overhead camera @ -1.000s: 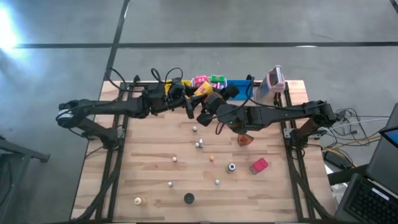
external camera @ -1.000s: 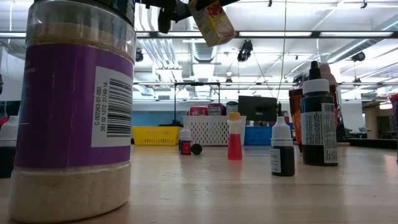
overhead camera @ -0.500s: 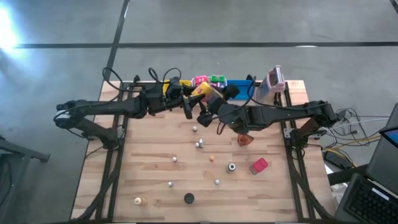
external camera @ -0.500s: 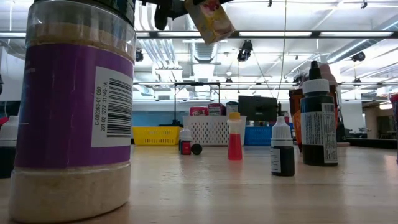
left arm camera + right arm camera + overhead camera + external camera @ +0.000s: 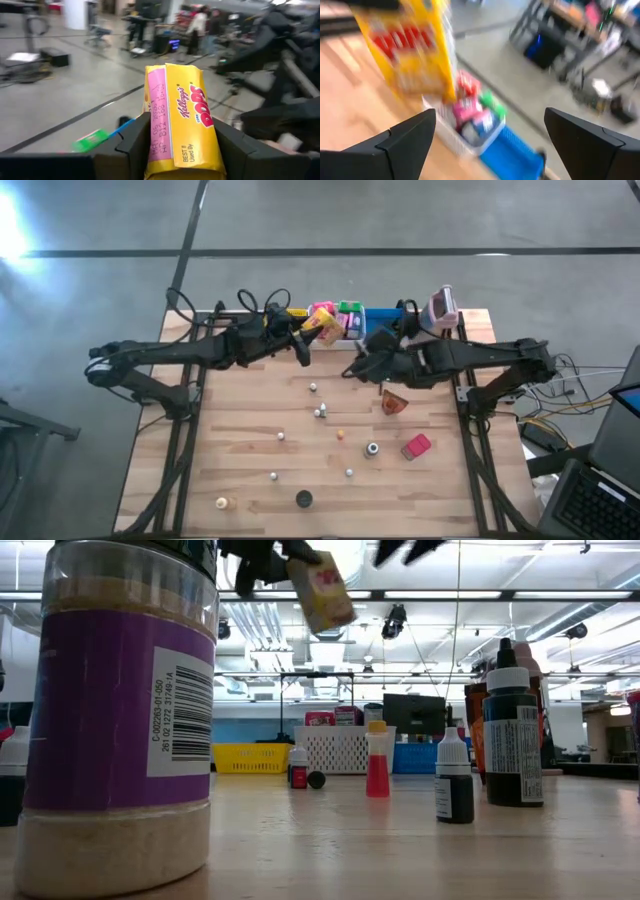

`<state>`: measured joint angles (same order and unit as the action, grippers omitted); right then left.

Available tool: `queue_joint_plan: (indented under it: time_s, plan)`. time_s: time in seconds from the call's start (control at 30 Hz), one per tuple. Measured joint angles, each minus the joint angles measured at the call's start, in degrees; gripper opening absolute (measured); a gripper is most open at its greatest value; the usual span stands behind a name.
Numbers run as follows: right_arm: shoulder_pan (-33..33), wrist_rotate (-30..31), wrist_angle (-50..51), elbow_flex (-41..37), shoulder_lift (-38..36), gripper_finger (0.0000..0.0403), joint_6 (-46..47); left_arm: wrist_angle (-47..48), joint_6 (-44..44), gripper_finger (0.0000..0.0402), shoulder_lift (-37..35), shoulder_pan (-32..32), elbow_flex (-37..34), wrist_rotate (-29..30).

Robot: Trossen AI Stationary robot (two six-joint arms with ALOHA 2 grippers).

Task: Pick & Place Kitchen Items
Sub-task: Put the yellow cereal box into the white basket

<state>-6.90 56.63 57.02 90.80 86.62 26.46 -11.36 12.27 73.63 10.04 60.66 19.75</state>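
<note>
My left gripper [image 5: 303, 345] is shut on a yellow cereal box [image 5: 181, 107], held high over the far middle of the table. The box also shows in the high view [image 5: 322, 324] and the low view [image 5: 320, 590]. My right gripper [image 5: 358, 366] stands wide open to the right of the box, apart from it, with nothing between its fingers [image 5: 405, 142]. A red packet [image 5: 416, 446] and a brown packet [image 5: 394, 402] lie on the table at the right. Small bottles [image 5: 320, 412] and a dark round piece [image 5: 304, 499] are scattered over the middle and near part. My left gripper pinches the box's near end [image 5: 175, 160] between its two fingers [image 5: 132, 147], one on each side. The fingers come level from the table's left. The box sticks out ahead of them, tilted and lifted clear of the table.
Along the far edge stand a yellow bin [image 5: 290, 314], a white bin [image 5: 338, 315] with pink and green packets, and a blue bin [image 5: 385, 320]. A pink-grey device [image 5: 442, 308] stands at the far right. A large purple-labelled jar [image 5: 120, 720] fills the low view's left.
My right gripper has drawn back from the yellow box toward the table's right edge. The box has stayed in my left gripper and has tipped a little.
</note>
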Motion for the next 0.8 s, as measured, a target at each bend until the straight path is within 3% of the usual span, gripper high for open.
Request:
queue_joint_plan:
  time_s: [0.17, 0.3, 0.63, 0.8]
  plan:
    - [-0.13, -1.27, 19.66, -0.2, -2.72, 0.0368, 16.93, 2.16, 1.94, 0.0174, -0.03, -0.04, 0.0, 7.69]
    - [-0.09, -1.28, 28.37, -1.29, -4.6, 0.0368, 25.48, 2.47, 4.06, 0.0174, 0.63, -0.13, -0.02, 11.18]
    - [-0.09, -1.14, 29.75, -7.14, -9.23, 0.0368, 27.3, -1.15, 6.4, 0.0174, 9.53, 0.43, -0.02, 22.58]
    - [-0.11, -1.21, 29.67, -10.22, -11.51, 0.0368, 28.42, -7.2, 5.89, 0.0174, 14.43, 1.69, 0.09, 23.37]
